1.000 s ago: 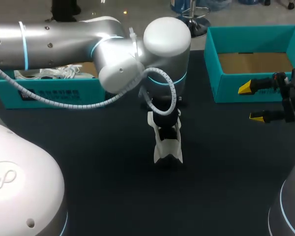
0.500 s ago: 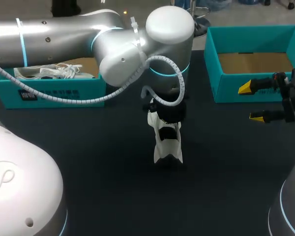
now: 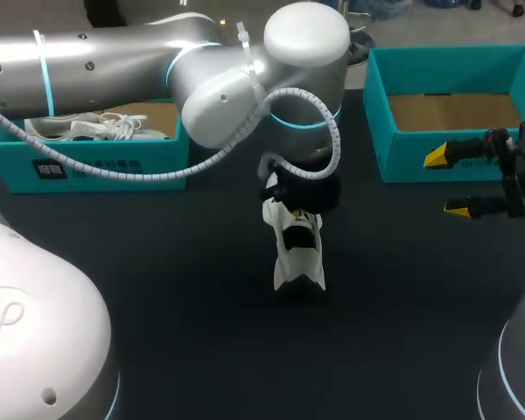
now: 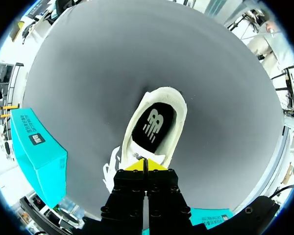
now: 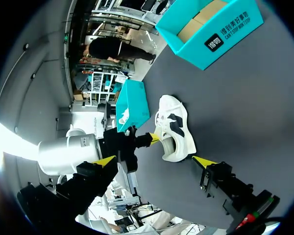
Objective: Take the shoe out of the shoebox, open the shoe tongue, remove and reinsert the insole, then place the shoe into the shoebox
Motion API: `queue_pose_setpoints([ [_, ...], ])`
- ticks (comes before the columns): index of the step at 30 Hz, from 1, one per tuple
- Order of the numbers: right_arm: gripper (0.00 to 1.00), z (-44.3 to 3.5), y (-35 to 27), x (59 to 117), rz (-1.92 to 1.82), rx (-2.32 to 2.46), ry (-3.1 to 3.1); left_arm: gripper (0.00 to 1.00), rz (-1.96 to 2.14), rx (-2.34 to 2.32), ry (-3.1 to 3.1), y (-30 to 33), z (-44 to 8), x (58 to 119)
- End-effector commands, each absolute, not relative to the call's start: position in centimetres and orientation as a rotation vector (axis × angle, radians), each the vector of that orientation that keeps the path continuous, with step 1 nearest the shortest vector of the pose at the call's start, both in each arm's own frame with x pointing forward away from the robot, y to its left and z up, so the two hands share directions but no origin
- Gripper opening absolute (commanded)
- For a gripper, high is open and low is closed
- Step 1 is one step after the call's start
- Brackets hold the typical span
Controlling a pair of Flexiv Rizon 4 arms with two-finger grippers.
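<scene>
Even overhead light falls on the dark table [image 3: 157, 332], and the white shoe [image 3: 296, 254] casts only a faint, soft shadow close around its sole. Above the shoe, the glossy shell of the left arm [image 3: 114, 61] carries small bright highlights.

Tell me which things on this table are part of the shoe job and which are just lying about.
Job: white shoe; empty teal shoebox on the right; left gripper at the shoe; right gripper, open, near the shoebox.
Lying about: second teal box on the left, white stuff inside.

My left arm [image 3: 114, 57] hides the shoe [image 3: 297, 255] toe from overhead.
</scene>
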State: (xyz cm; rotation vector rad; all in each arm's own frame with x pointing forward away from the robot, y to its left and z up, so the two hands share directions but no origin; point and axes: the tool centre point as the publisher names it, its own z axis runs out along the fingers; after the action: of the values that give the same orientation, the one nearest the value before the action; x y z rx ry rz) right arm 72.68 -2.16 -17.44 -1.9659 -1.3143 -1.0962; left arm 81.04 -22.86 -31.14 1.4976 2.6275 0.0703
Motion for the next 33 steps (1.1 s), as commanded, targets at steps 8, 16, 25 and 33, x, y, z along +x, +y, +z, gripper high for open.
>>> queue_pose_setpoints([
  [8,1.0,-17.4,-2.1,72.6,-1.095,-1.971,-1.314,0.0,0.318,0.513,2.909,-22.5,-30.0,78.4],
  [16,1.0,-17.4,-2.1,72.6,-1.095,-1.971,-1.314,0.0,0.318,0.513,2.909,-22.5,-30.0,78.4],
  [25,1.0,-17.4,-2.1,72.6,-1.095,-1.971,-1.314,0.0,0.18,0.226,2.95,-21.9,-30.1,77.1],
  [33,1.0,-17.4,-2.1,72.6,-1.095,-1.971,-1.314,0.0,0.105,0.158,2.981,-21.2,-29.9,76.3],
])
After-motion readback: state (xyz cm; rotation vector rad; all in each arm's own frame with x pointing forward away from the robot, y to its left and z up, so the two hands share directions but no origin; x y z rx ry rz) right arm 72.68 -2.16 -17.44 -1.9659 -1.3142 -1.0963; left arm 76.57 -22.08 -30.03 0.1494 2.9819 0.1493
